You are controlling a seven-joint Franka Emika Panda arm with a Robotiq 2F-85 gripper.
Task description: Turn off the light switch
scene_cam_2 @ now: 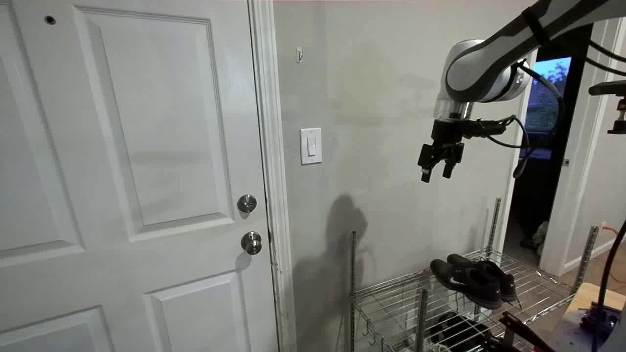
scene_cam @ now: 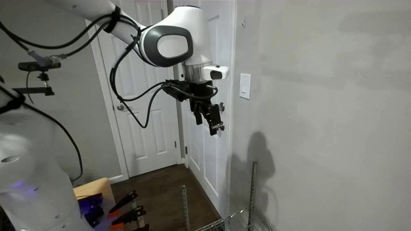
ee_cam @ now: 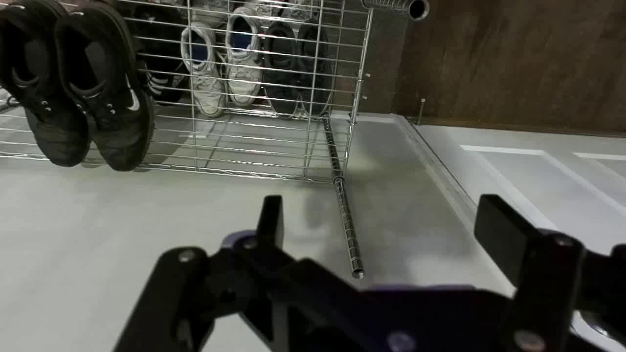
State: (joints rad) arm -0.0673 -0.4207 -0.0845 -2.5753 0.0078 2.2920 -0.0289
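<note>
Hanging nose-down, gripper (scene_cam_2: 436, 177) is spread, nothing in it. Light switch (scene_cam_2: 311, 146) is on the wall (scene_cam_2: 376, 166), just beside the door frame (scene_cam_2: 274, 122), long axis upright. It lies well apart from the gripper, toward the frame, and looks higher than the fingertips (scene_cam_2: 426, 177). Next move likely: sideways and up, then press.
</note>
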